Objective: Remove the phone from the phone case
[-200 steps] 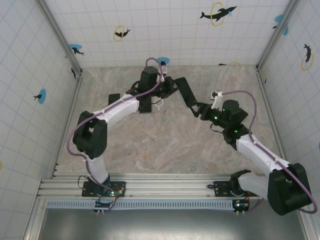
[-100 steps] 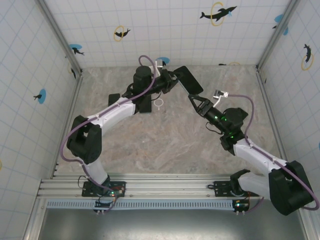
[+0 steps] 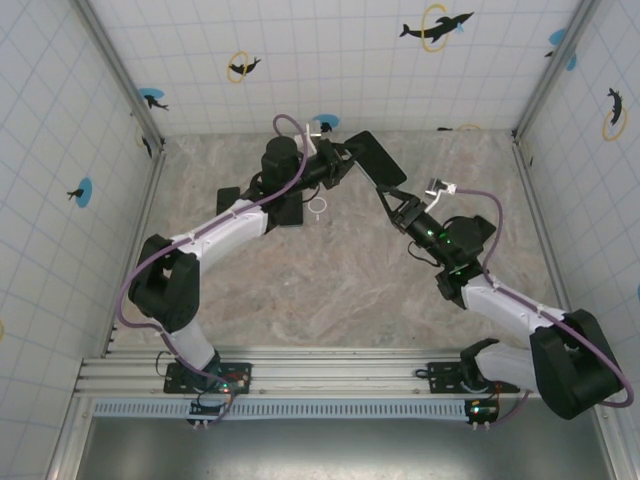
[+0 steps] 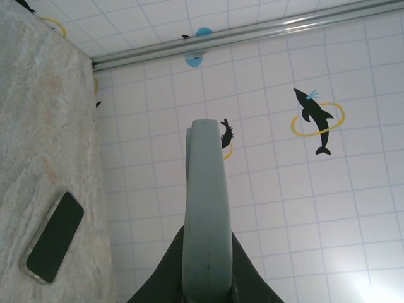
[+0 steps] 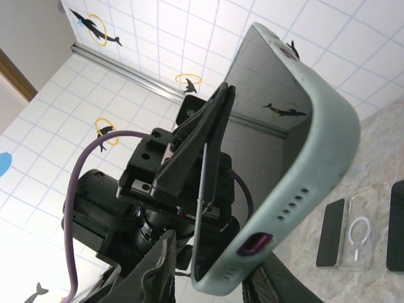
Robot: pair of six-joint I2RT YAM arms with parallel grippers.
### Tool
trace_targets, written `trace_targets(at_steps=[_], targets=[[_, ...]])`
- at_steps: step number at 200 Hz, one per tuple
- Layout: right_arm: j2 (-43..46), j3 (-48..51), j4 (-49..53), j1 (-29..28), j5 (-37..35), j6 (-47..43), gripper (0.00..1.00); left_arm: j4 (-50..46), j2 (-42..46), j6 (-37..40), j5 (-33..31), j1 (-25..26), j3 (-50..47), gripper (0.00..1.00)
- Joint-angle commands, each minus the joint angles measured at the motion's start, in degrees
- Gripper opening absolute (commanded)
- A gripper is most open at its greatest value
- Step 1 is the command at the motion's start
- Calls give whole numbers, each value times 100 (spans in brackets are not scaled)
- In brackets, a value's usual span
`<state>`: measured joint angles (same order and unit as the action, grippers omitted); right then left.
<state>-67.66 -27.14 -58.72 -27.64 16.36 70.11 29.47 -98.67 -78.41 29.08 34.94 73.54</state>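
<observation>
The right gripper [image 5: 211, 281] straddles the near end of the sage-green silicone phone case [image 5: 315, 145], one finger on either side; whether they press it I cannot tell. The case is held tilted in the air, with the dark glass-fronted phone [image 5: 268, 82] seated inside. At the case's far end, the left gripper [image 3: 342, 165] pinches it tight. Beneath the case, on the marbled grey table [image 3: 300, 290], lies a clear plastic case with a white ring [image 5: 358, 230].
</observation>
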Motion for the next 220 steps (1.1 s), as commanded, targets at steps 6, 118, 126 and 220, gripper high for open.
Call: trace_targets(at_steps=[6,118,126,220], targets=[[-48,24,-447,-40,17,-34,28,543,296,-158,17,-2,20,11],[-40,171,-539,-49,50,-97,20,776,269,-482,1,-13,-46,9],[-45,169,-528,-49,66,-136,19,811,268,-548,8,-13,-66,9],[-45,140,728,307,225,-1030,10,966,632,-925,464,-5,-125,3]])
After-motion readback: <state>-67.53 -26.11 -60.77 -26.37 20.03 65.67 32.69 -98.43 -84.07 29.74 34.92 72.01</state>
